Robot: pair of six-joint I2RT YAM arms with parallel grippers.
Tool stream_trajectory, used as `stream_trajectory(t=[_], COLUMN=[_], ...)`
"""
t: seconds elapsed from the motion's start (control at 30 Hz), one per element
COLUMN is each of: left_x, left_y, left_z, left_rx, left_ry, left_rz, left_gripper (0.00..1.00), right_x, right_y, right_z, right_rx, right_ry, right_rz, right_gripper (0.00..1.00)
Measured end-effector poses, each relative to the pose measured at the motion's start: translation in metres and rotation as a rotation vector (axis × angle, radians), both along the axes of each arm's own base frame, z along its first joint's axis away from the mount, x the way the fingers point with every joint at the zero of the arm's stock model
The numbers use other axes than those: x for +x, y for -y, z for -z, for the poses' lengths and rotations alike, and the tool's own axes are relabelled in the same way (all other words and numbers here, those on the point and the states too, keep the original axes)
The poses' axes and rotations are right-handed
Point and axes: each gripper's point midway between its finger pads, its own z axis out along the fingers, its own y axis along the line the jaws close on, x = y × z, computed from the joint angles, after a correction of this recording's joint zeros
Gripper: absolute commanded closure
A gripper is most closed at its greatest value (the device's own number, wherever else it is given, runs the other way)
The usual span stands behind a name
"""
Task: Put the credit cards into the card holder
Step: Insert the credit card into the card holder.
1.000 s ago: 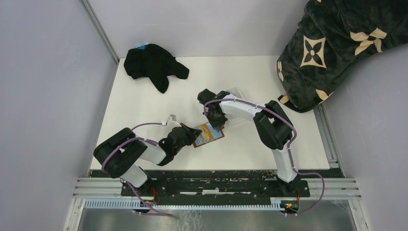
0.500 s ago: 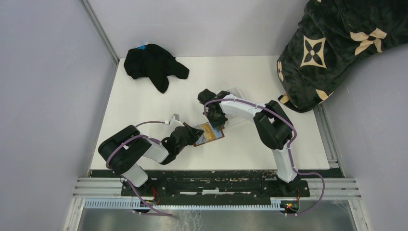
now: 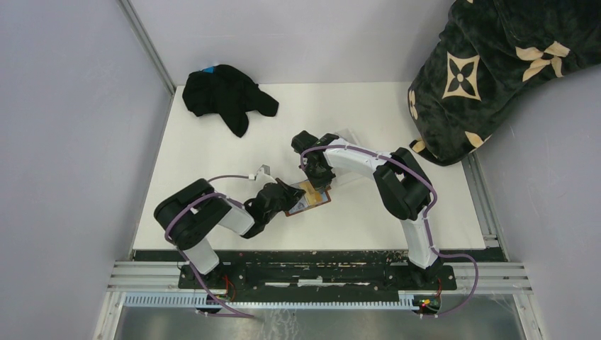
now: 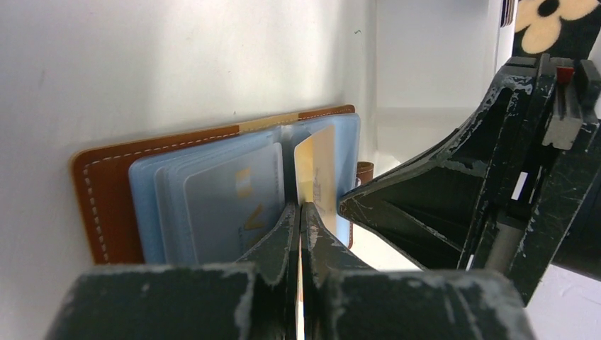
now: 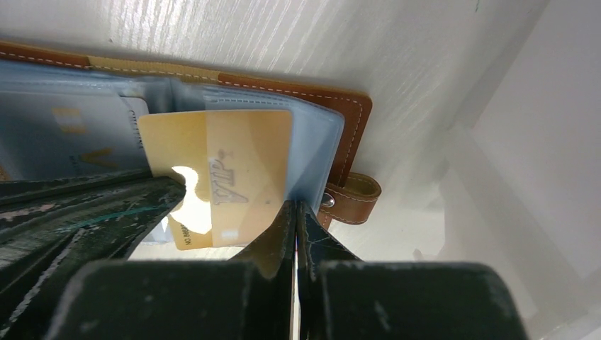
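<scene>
Jaws of the left gripper (image 4: 298, 209) are clamping tight on the yellow-orange credit card (image 5: 241, 170), which is resting partway over the blue plastic sleeves (image 4: 163, 212) of the card holder (image 4: 106, 191). That holder is lying open near the middle of the white worktop (image 3: 212, 156), a greyish card (image 4: 234, 205) sitting in one sleeve. Beside the snap tab (image 5: 354, 198), the right gripper (image 5: 295, 209) is pinching fully closed on a sleeve's edge.
</scene>
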Motion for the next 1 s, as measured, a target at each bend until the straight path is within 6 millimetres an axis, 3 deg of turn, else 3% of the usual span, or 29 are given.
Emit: stream_trajectory(t=[0.13, 0.67, 0.7, 0.83, 1.0], left_x=[0.002, 0.010, 0.010, 0.009, 0.004], left_y=[0.008, 0.033, 0.034, 0.033, 0.028], left_z=[0.001, 0.003, 0.003, 0.002, 0.000], left_rx=[-0.003, 0.023, 0.027, 0.064, 0.097], left_ry=[-0.006, -0.019, -0.019, -0.023, -0.038], left_rz=[0.018, 0.097, 0.100, 0.122, 0.130], left_gripper=[0.93, 0.64, 0.62, 0.61, 0.59], right_x=[-0.001, -0.003, -0.002, 0.000, 0.000], right_y=[0.000, 0.010, 0.008, 0.006, 0.005], right_z=[0.000, -0.003, -0.009, -0.018, -0.045], right_rx=[-0.002, -0.028, -0.016, 0.005, 0.066], right_ry=[-0.002, -0.018, -0.006, 0.017, 0.075], right_rz=[0.000, 0.010, 0.014, 0.026, 0.055], right_gripper=[0.97, 0.65, 0.59, 0.55, 0.51])
